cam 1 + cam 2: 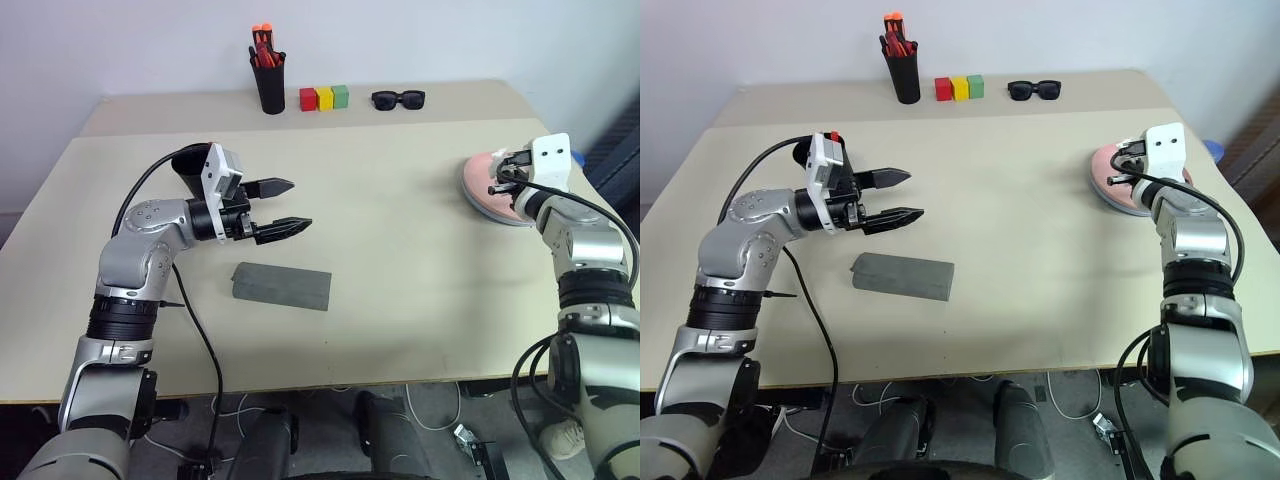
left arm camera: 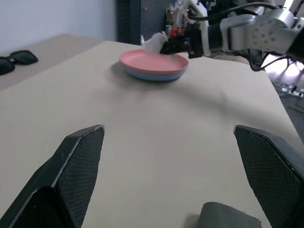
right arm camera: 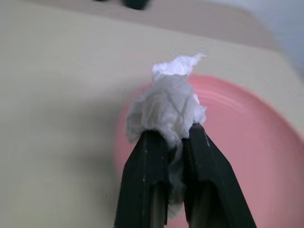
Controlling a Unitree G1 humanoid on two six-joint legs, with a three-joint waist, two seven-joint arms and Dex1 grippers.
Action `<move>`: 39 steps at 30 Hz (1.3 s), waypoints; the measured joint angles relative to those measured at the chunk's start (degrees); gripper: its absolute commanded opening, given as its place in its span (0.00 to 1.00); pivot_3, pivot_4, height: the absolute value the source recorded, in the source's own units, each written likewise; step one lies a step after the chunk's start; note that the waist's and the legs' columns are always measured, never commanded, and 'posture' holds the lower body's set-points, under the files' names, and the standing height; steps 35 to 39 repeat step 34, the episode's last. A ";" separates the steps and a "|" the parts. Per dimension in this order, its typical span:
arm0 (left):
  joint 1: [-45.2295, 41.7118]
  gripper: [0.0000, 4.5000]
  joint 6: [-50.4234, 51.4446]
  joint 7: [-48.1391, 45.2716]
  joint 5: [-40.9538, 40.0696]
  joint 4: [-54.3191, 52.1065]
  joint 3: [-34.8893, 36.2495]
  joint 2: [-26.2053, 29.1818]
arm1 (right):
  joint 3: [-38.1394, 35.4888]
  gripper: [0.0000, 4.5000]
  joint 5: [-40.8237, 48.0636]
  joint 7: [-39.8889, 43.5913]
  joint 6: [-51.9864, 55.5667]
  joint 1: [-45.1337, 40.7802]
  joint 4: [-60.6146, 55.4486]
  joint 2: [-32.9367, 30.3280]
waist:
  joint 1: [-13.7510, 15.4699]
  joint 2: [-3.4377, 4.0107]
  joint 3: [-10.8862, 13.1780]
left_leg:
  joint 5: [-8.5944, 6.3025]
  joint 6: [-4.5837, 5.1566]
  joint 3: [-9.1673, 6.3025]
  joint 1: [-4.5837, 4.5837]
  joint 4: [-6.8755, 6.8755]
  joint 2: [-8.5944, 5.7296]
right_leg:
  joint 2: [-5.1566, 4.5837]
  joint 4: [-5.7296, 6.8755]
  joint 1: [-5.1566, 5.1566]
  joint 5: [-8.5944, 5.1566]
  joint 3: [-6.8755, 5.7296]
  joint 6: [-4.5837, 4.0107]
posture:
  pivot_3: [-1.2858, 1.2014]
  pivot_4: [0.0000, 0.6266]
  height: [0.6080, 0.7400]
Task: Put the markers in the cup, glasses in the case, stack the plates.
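Silver arms [image 1: 140,250], black cables, black textured jaws

Plates [image 2: 153,66]: pink one stacked on the light blue one, flat on the table at my far right, blue rim showing under the pink. Case [image 1: 281,286]: grey, matte, rectangular, closed, lying flat and slightly askew near the table's middle, in front of my left arm. Cup [image 1: 190,165]: black, mostly hidden behind my left wrist; contents not visible.
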 measured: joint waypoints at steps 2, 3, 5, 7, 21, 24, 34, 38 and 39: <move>1.24 1.00 0.30 0.59 -0.39 -1.65 0.07 0.13 | 0.34 0.49 -1.49 -0.68 -3.42 -1.56 6.43 -0.16 | -0.21 0.00 0.00 | -0.01 0.01 0.01 0.01 -0.02 0.00 | 0.00 0.00 0.00 0.00 0.01 0.00 | 0.52 0.24 1.00; 2.01 1.00 0.71 0.94 -0.67 -2.49 0.15 0.29 | 1.16 0.62 -2.75 -1.03 -4.93 -2.20 9.36 -0.37 | -0.30 0.00 0.00 | -0.01 0.01 0.01 0.01 -0.02 0.00 | 0.00 0.00 -0.01 0.00 0.01 0.00 | 0.52 0.24 1.00; 3.52 1.00 1.60 1.95 -1.05 -4.17 0.39 0.81 | 2.54 0.71 -4.78 -1.02 -7.51 -2.63 12.68 -0.55 | -0.78 0.01 0.01 | -0.01 0.02 0.00 0.01 -0.03 0.00 | 0.00 0.02 -0.01 0.00 0.01 0.00 | 0.52 0.24 1.00; 4.79 1.00 2.39 2.90 -1.20 -5.58 0.94 1.23 | 2.71 0.71 -5.38 -0.84 -10.08 -2.89 13.97 -0.54 | -1.35 0.03 0.02 | -0.01 0.02 0.01 0.01 -0.03 0.00 | 0.00 0.02 -0.01 0.00 0.02 0.00 | 0.52 0.24 1.00; 18.10 1.00 4.46 9.95 -5.95 -15.70 6.86 2.13 | 4.84 0.71 22.53 36.51 5.16 21.31 -39.64 -0.54 | -0.78 0.10 0.05 | -0.13 0.20 -0.04 -0.01 0.05 -0.02 | -0.02 0.04 0.00 -0.03 0.07 0.05 | 0.52 0.24 1.00; 21.72 1.00 4.51 10.15 -6.00 -17.44 7.16 3.47 | 6.66 0.71 24.78 41.99 10.25 24.99 -47.43 -4.83 | -0.29 0.10 0.05 | -0.14 0.21 0.08 0.09 0.10 0.00 | -0.02 0.03 0.05 -0.06 0.09 0.05 | 0.52 0.24 1.00; 26.24 1.00 -2.87 8.18 -3.60 -13.68 9.30 7.31 | 4.60 0.71 26.95 45.29 10.82 31.54 -60.41 -6.93 | 0.43 0.07 0.03 | -0.14 0.22 0.12 0.10 0.15 0.05 | 0.01 0.02 0.08 -0.13 0.09 -0.03 | 0.52 0.24 1.00; 26.24 1.00 -2.87 8.18 -3.60 -13.68 9.30 7.31 | 4.60 0.71 26.95 45.29 10.82 31.54 -60.41 -6.93 | 0.43 0.07 0.03 | -0.14 0.22 0.12 0.10 0.15 0.05 | 0.01 0.02 0.08 -0.13 0.09 -0.03 | 0.52 0.24 1.00; 26.24 1.00 -2.87 8.18 -3.60 -13.68 9.30 7.31 | 4.60 0.71 26.95 45.29 10.82 31.54 -60.41 -6.93 | 0.43 0.07 0.03 | -0.14 0.22 0.12 0.10 0.15 0.05 | 0.01 0.02 0.08 -0.13 0.09 -0.03 | 0.52 0.24 1.00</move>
